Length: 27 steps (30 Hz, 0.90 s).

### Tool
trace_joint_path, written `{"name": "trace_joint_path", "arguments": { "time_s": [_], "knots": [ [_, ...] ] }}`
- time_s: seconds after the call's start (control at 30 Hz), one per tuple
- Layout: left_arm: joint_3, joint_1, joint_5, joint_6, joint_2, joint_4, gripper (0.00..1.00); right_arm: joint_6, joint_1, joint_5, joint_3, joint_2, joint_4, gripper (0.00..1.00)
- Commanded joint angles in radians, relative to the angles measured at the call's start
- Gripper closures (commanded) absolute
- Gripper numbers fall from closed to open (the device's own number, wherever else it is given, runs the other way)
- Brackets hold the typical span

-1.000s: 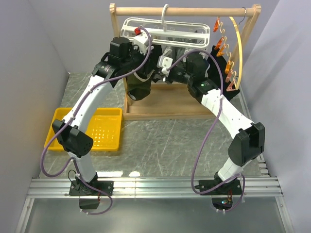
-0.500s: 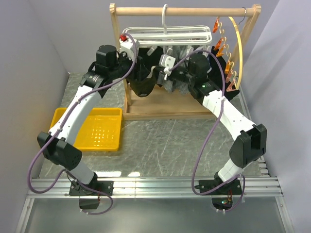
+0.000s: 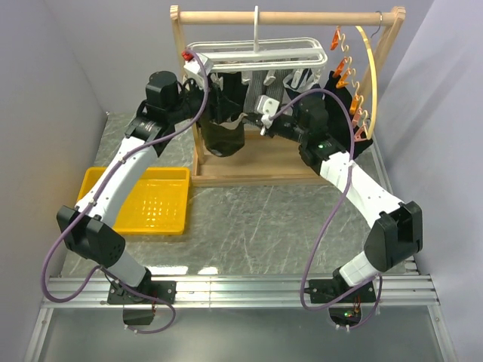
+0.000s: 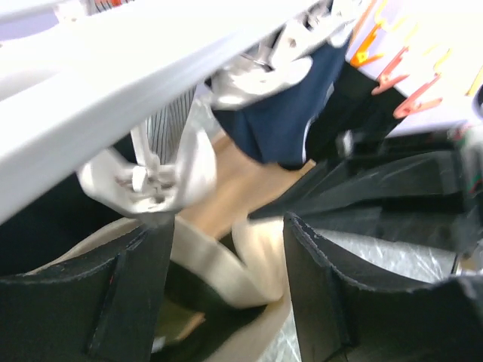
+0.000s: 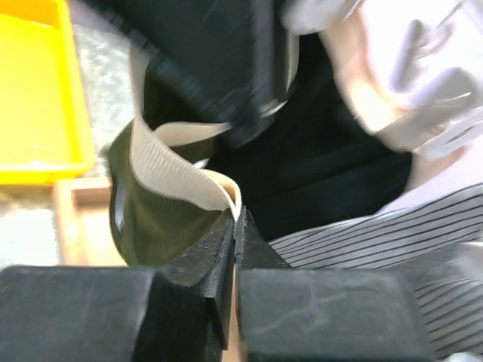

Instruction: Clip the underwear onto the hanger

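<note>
The underwear, olive-green with a beige waistband, hangs under the left part of the white hanger on the wooden rack. My right gripper is shut on a fold of the waistband, holding it up from the right. My left gripper is open just below the hanger's white bar. A loop of the waistband lies loose between its fingers. A white clip dangles right above the left finger. In the top view both grippers meet under the hanger, left and right.
A navy garment, a black garment and a striped one hang from the same hanger. The wooden rack carries a curved hoop with orange clips. A yellow tray sits left of the rack's base.
My left arm has risen toward the hanger and its jaws have spread wider. The underwear still hangs under the hanger's left side. The right gripper stays shut on the waistband.
</note>
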<state>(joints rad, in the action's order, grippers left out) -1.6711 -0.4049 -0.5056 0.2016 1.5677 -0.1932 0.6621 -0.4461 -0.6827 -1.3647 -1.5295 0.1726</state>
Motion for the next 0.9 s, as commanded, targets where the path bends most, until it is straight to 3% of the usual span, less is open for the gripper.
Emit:
{"name": "trace_joint_path", "arguments": {
  "time_s": [0.0,0.1,0.13,0.23,0.4,0.6,0.87],
  "knots": [
    [0.013,0.001,-0.031,0.038,-0.032,0.150,0.36,-0.064,0.003,-0.002,0.045,0.049,0.056,0.82],
    [0.008,0.002,-0.031,0.047,-0.021,0.161,0.37,-0.104,0.004,0.028,0.052,0.046,0.113,0.60],
    [0.001,0.003,-0.027,0.051,-0.018,0.163,0.38,-0.134,0.004,0.053,0.050,0.045,0.154,0.58],
    [-0.004,0.006,-0.033,0.062,-0.012,0.173,0.42,-0.222,0.012,0.124,0.055,0.037,0.290,0.56],
    [-0.007,0.009,-0.030,0.058,-0.012,0.186,0.46,-0.360,0.018,0.117,0.059,0.028,0.485,0.55],
    [-0.035,0.009,-0.060,0.056,0.006,0.187,0.58,-0.363,-0.002,0.118,0.010,-0.014,0.522,0.52],
    [-0.039,0.009,-0.105,0.025,0.000,0.221,0.61,-0.345,-0.028,0.129,-0.045,-0.053,0.524,0.52]
  ]
}}
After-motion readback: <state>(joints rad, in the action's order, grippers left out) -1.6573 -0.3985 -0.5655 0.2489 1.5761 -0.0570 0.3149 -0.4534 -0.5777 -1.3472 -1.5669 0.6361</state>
